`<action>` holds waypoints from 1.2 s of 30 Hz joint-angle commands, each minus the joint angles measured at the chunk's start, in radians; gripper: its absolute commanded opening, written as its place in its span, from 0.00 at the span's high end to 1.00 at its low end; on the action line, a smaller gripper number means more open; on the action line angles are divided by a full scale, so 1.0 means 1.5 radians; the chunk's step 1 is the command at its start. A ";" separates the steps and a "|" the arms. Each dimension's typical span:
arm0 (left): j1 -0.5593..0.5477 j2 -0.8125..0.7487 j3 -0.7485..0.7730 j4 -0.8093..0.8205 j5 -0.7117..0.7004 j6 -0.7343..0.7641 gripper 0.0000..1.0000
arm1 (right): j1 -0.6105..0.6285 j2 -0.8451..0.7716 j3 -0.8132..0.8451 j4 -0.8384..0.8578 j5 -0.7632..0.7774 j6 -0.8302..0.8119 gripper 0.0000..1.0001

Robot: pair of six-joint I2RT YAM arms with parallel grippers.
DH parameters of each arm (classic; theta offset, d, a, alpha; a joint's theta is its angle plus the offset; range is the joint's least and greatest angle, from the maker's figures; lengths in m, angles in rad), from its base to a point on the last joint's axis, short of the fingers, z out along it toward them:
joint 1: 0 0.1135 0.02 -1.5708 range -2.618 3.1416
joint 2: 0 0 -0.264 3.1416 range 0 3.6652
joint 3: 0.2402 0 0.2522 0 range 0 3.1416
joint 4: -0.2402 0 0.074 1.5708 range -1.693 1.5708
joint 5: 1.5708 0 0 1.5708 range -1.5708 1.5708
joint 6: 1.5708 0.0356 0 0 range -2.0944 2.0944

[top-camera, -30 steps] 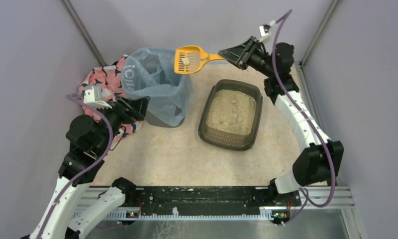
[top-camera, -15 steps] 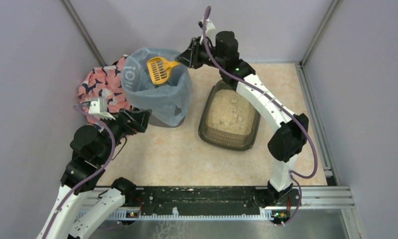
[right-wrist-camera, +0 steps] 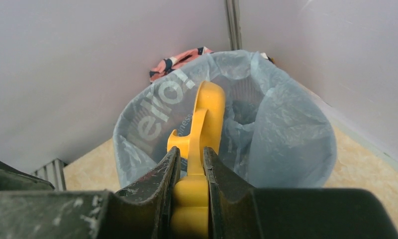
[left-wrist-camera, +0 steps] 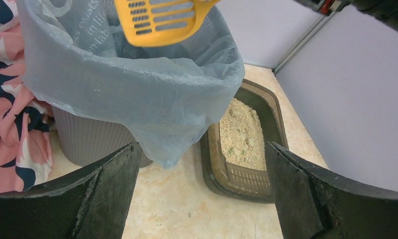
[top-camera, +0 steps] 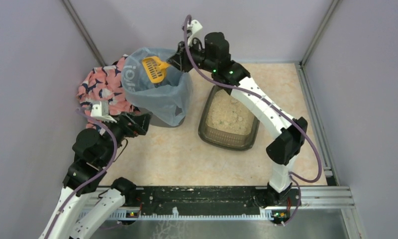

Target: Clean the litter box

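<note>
On the beige table [top-camera: 177, 159], the litter box [top-camera: 224, 143] sits just off centre toward 3 o'clock. Its bed of litter [top-camera: 227, 119] shows several pale lumps [top-camera: 235, 101], so the cleaning looks only partly done and more scooping passes are likely needed. The bin with the light blue bag [top-camera: 159, 102] stands at 11 o'clock, just beside the box, and a pink patterned cloth [top-camera: 100, 84] lies to the left of it at 10 o'clock. The right gripper [top-camera: 176, 59] is clamped narrowly on the handle of the yellow scoop [top-camera: 154, 68]. The scoop is tipped over the bag's mouth, and its slotted face looks empty, which suggests this load is already dumped. The left gripper [top-camera: 137, 123] hangs at the bin's 7 o'clock side with its jaws spread wide and nothing in them. For room to move, the booth walls close in at 12 o'clock behind the bin, and the bag's loose rim flares out near the scoop. The right arm crosses above the box's far end. Bare floor lies open at 6 o'clock, between the box and the arm bases.
</note>
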 commanded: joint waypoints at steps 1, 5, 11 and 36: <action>-0.002 0.008 -0.009 0.024 0.026 0.008 0.01 | -0.054 -0.090 0.016 0.089 -0.072 0.118 1.00; -0.002 0.008 -0.021 0.032 0.036 -0.006 0.01 | -0.146 -0.186 -0.149 0.331 -0.157 0.305 1.00; -0.002 0.054 -0.024 0.083 0.174 -0.004 0.01 | -0.339 -0.335 -0.391 0.569 -0.202 0.543 1.00; -0.009 0.428 0.094 0.477 0.587 -0.191 0.01 | -0.478 -0.758 -0.702 0.287 -0.488 0.520 1.00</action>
